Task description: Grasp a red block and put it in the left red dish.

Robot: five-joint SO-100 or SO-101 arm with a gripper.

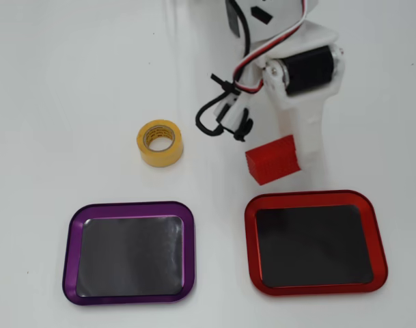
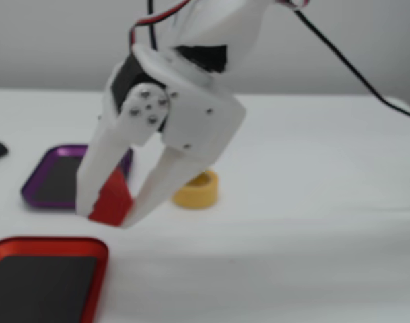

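My white gripper point(image 2: 110, 214) is shut on the red block point(image 2: 110, 198), which it holds above the table between its fingertips. In the overhead view the red block point(image 1: 272, 159) sits at the gripper point(image 1: 284, 162), just beyond the far rim of the red dish point(image 1: 252, 242). The red dish has a glossy red rim and a black floor with nothing in it; it lies at the right in the overhead view and at the lower left in the fixed view point(image 2: 90, 250).
A purple-rimmed tray point(image 1: 71, 253) with a black floor lies beside the red dish; it also shows in the fixed view point(image 2: 40, 176). A yellow tape roll point(image 1: 160, 142) stands behind the trays, seen behind the gripper in the fixed view point(image 2: 198, 190). Cables point(image 1: 221, 113) hang from the arm.
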